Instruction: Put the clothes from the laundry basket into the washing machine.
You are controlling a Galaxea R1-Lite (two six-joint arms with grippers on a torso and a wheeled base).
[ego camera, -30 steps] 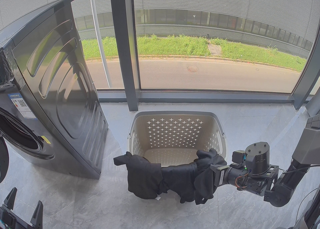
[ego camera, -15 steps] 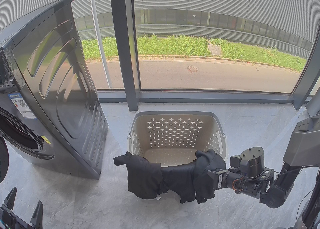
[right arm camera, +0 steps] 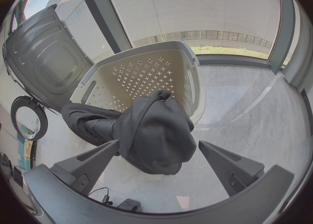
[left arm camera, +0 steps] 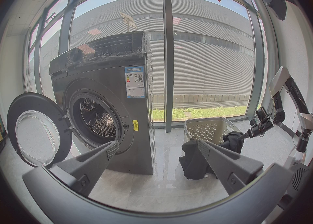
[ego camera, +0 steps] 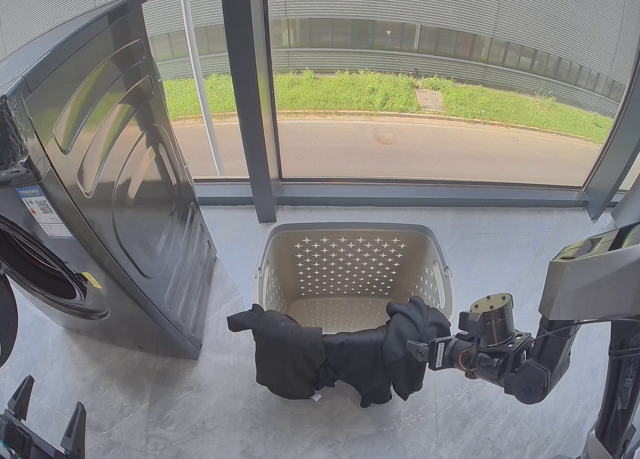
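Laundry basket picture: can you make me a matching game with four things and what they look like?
Things:
1. laundry basket
2. black clothes
3. washing machine door
4. right gripper

Looks:
A. swung wide on its hinge
B. cream, with star-shaped holes
C. fingers apart, right by the clothes
D. draped over the basket's near rim

Pairs: 1-B, 2-D, 3-A, 4-C

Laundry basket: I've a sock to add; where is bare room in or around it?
Bare: inside the laundry basket, behind the black garment; also the floor between it and the washing machine. Crowded: the near rim, draped by the garment.
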